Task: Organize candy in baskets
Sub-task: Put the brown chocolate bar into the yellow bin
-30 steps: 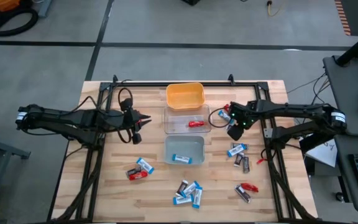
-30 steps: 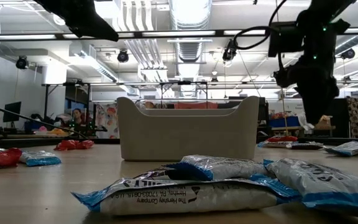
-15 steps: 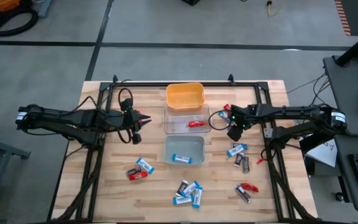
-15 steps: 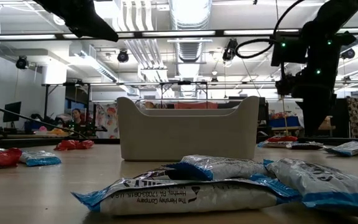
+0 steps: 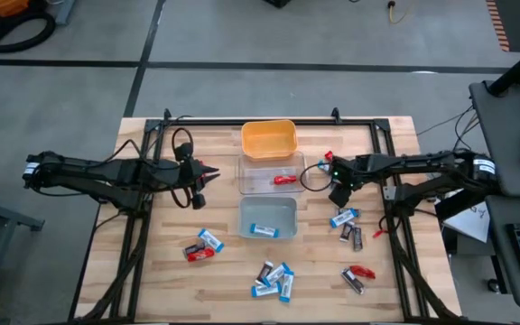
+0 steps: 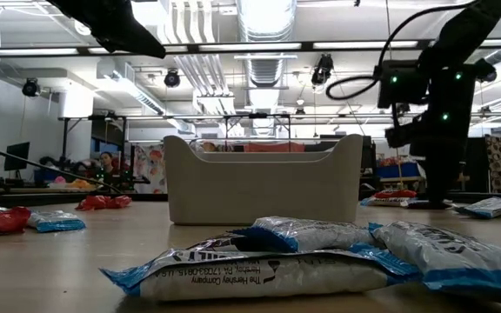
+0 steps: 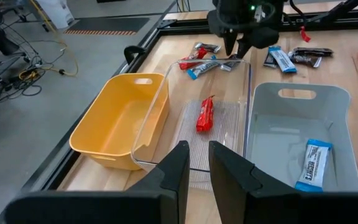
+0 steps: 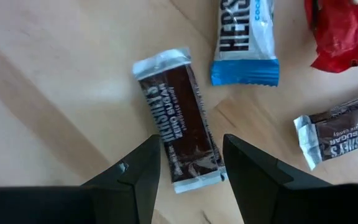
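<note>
Right gripper (image 8: 188, 168) has dropped over a brown bar (image 8: 180, 118)
Its fingers, spread and empty, now straddle it on the desk (image 5: 152, 262), right of centre; pickup looks imminent.

Right gripper (image 8: 188, 163): fingers spread to either side of a dark brown bar (image 8: 179, 118) on bare surface (image 8: 48, 93); a blue-and-white bar (image 8: 244, 37), a red wrapper (image 8: 347, 31) and another brown bar (image 8: 340, 130) lie near.
Baskets: yellow (image 5: 268, 138), clear (image 5: 270, 173), grey-blue (image 5: 267, 218) form a central barrier.
Open surface lies between the left gripper (image 5: 208, 176) and the baskets.
</note>
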